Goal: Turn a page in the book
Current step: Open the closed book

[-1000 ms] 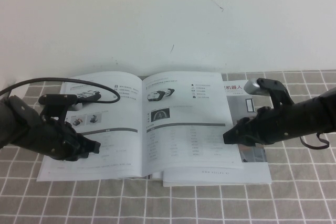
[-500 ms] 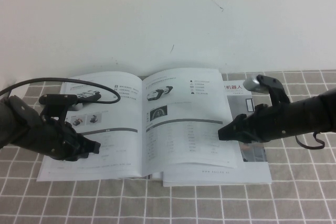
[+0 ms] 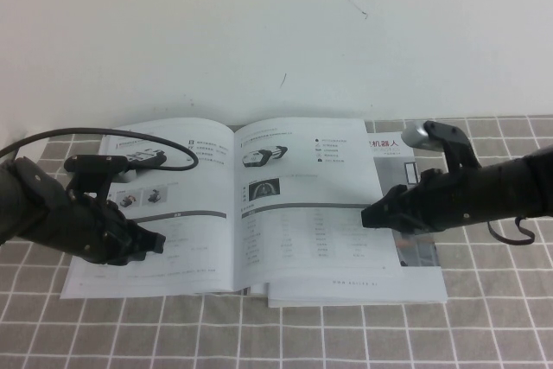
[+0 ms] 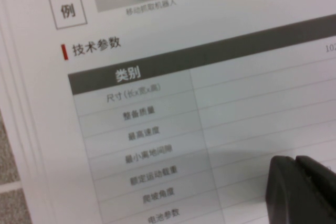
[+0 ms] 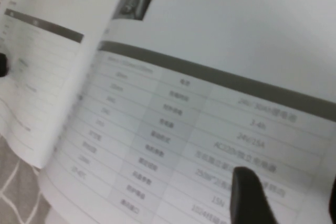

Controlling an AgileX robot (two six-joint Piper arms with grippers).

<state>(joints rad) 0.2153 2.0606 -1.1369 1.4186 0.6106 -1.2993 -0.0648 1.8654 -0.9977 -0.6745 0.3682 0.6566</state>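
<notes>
The book (image 3: 173, 213) lies open on the checked cloth. The page (image 3: 302, 213) is its right-hand leaf, with a black-white machine and a dark arched picture; it also shows in the right wrist view (image 5: 210, 51). My right gripper (image 3: 370, 216) is at the page's right edge, over the table rows; its fingers (image 5: 252, 198) are spread, so it is open (image 5: 291, 203). My left gripper (image 3: 155, 241) is shut and rests on the lower part of the left-hand page; in the left wrist view (image 4: 302, 187) its fingertips lie together on the printed table.
Grey checked cloth (image 3: 259, 334) covers the table. A second booklet with a light cover (image 3: 415, 252) lies under the book's right side. A black cable (image 3: 164, 137) loops over the left page. A white wall (image 3: 276, 32) stands behind.
The page's right edge, pushed a little left half a second ago, has settled back to the right and flatter. My right gripper shifted slightly with it. The left arm has not moved.
</notes>
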